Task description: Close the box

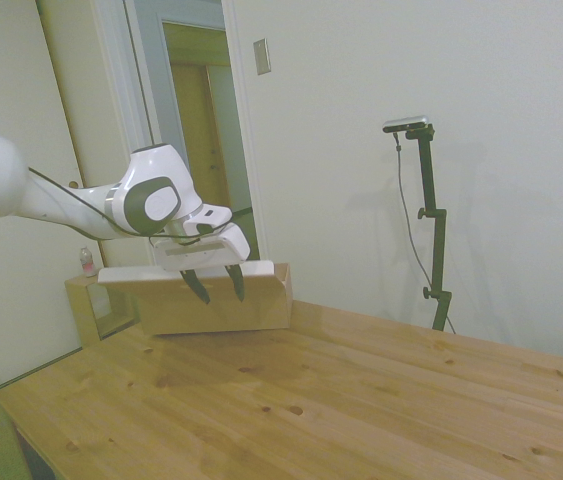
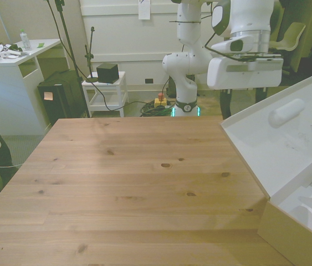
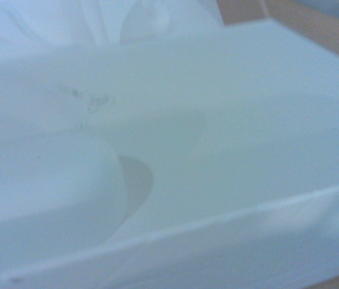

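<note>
Right now the hand (image 1: 215,284) hangs with its two dark fingers spread apart and empty, just behind the open lid of the box (image 1: 219,302), which sits at the bench's far end in the side view and at the front view's right edge, partly cut off by the frame. Its lid (image 2: 266,141) stands thrown back, tilted open, white inside, with an oval raised handle patch (image 2: 287,112) on it.

The likeliest trouble, I judge, is the fingers pushing on the lid too near the hinge or the handle patch: the flap could flex or slip off the fingertips instead of swinging over. A push along the bench (image 2: 139,177) rather than over the hinge could slide the whole light box, and from these views I cannot tell how close it lies to the bench edge there.

Room is generous elsewhere: the wide bench top toward the front view's left lies bare. The wrist view shows only blurred white lid close by.
</note>
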Robot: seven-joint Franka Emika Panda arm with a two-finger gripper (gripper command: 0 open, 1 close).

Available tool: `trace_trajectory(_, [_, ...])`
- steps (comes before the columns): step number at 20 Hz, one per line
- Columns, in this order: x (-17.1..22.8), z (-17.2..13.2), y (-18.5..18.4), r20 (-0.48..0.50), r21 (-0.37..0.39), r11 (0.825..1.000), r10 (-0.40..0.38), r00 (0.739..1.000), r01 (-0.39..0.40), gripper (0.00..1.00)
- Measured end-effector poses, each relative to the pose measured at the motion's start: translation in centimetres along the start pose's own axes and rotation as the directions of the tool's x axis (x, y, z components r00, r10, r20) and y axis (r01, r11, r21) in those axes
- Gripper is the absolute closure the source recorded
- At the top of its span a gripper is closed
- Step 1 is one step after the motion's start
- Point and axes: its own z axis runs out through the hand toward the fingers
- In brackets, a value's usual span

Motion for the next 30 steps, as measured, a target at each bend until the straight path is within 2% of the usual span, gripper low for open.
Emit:
trace_trajectory(6, [4.5,-4.0,-5.7,-0.035,0.015,1.000,-0.005,0.999,0.006,0.00])
trace_trajectory(11, [7.9,-2.5,-9.3,-0.068,-0.014,1.000,-0.011,0.998,0.010,0.00])
trace_trajectory(14, [9.1,-2.0,-9.9,-0.075,-0.019,1.000,-0.002,0.997,0.000,0.00])
trace_trajectory(21, [8.4,-1.7,-6.6,-0.082,-0.019,0.999,0.032,0.996,-0.033,0.00])
trace_trajectory(23, [7.8,-2.7,-6.3,-0.100,-0.005,1.000,0.028,0.995,-0.028,0.00])
trace_trajectory(27, [6.1,-5.3,-9.3,-0.142,0.019,0.999,-0.024,0.990,0.026,0.00])
trace_trajectory(30, [6.3,-4.6,-11.7,-0.169,0.014,0.999,-0.042,0.985,0.045,0.00])
